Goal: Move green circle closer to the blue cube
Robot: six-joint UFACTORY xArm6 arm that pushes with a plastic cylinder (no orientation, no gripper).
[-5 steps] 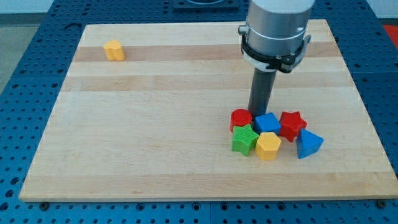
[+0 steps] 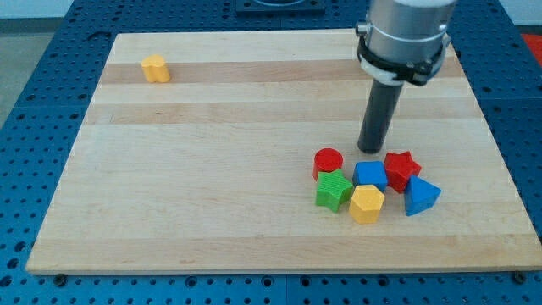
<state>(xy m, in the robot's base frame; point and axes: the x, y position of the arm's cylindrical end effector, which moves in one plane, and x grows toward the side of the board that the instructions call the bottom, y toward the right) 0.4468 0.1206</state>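
The green block [image 2: 334, 189], with ridged sides, sits at the lower left of a cluster in the board's lower right. It touches the blue cube [image 2: 370, 174] on its right and the red cylinder [image 2: 329, 162] above it. My tip [image 2: 371, 151] stands just above the blue cube, between the red cylinder and the red star [image 2: 400, 169]. It is close to the cube's top edge; I cannot tell whether it touches.
A yellow hexagon [image 2: 367, 202] lies below the blue cube and right of the green block. A blue triangle [image 2: 421, 196] lies at the cluster's right. A yellow block [image 2: 155, 69] stands alone at the top left of the wooden board [image 2: 212, 169].
The rod has moved to the view's right, from above the red cylinder's right side to above the blue cube. The blue cube appears shifted slightly down and right.
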